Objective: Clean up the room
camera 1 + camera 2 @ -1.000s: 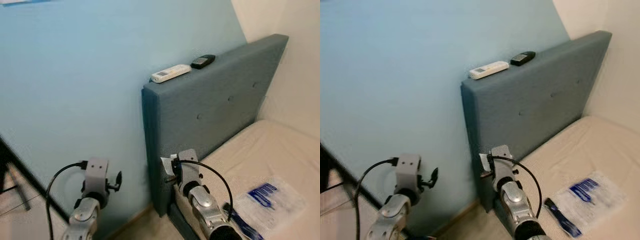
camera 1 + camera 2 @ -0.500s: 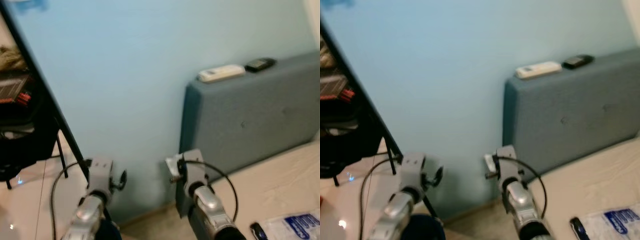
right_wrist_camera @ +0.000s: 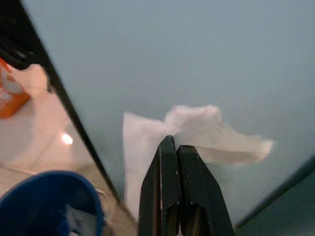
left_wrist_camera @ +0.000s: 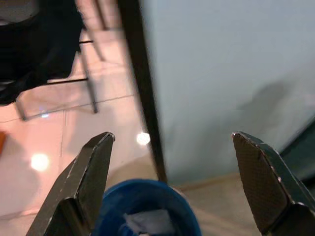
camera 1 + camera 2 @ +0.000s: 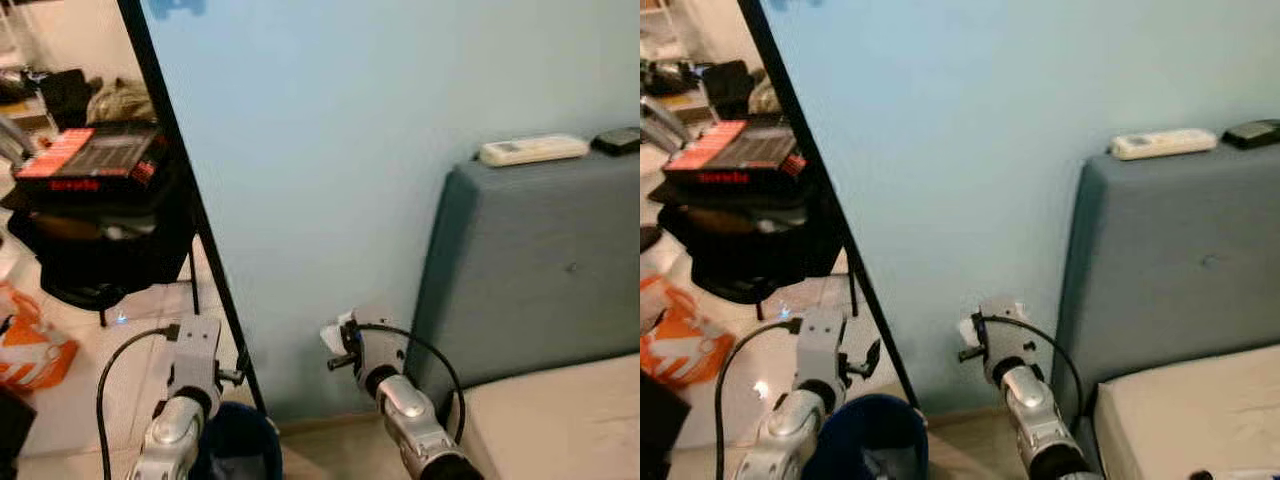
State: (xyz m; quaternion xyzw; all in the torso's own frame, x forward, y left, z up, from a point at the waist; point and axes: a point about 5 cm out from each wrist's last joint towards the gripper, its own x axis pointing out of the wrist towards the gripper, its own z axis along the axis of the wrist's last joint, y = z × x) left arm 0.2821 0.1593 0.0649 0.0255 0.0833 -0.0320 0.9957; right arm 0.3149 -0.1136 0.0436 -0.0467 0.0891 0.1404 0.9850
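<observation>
My right gripper (image 3: 172, 147) is shut on a crumpled white tissue (image 3: 202, 132), held up in front of the pale blue wall; the tissue (image 5: 333, 336) shows at its tip in the left eye view too. Below and to its left stands a round blue bin (image 5: 238, 442), also in the wrist views (image 4: 147, 206) (image 3: 44, 204), with some white paper inside. My left gripper (image 4: 172, 142) hangs open over the bin's near side, nothing between its fingers (image 4: 88, 172).
A black slanted frame (image 5: 190, 200) runs down the wall to the floor behind the bin. A grey headboard (image 5: 540, 270) with a white remote (image 5: 533, 150) and a black phone (image 5: 620, 140) on top stands right, mattress (image 5: 560, 430) below. A loaded black chair (image 5: 95, 220) and orange bag (image 5: 30, 345) stand left.
The camera has swung left: the headboard and bed slid right, and the black frame, chair and blue bin came into view. The right gripper stays shut on the tissue.
</observation>
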